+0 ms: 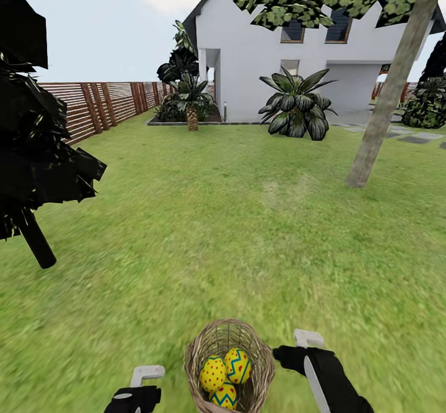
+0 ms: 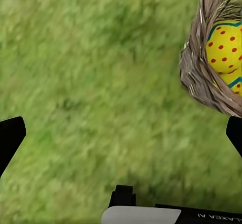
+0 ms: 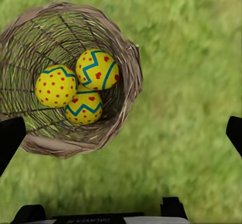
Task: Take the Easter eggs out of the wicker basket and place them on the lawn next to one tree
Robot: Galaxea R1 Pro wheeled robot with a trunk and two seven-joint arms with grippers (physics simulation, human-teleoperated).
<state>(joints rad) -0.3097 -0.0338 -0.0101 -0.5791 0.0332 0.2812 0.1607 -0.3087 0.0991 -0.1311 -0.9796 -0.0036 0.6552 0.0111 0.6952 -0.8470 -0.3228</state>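
The wicker basket [image 1: 193, 363] stands on the lawn [image 1: 235, 233] just in front of me. In it lie three yellow Easter eggs [image 1: 214, 373] [image 1: 238, 365] [image 1: 224, 395], red-dotted with blue zigzag bands. My left gripper [image 1: 145, 376] hangs open over the grass to the basket's left, and the left wrist view catches the basket's side [image 2: 194, 73] and parts of two eggs. My right gripper [image 1: 308, 339] is open at the basket's right, above the grass. The right wrist view looks down on the basket's wall [image 3: 128, 68] and all three eggs [image 3: 55, 85] [image 3: 97, 69] [image 3: 84, 108]. A leafy grey-brown tree [image 1: 387, 103] rises at the far right.
A black-foliaged conifer [image 1: 37, 153] stands close on the left. Ahead lie open grass, a brown slatted fence [image 1: 105, 106], short palms [image 1: 297, 106] [image 1: 191, 100], the white house [image 1: 279, 47] and paving slabs [image 1: 415, 137] beyond the tree.
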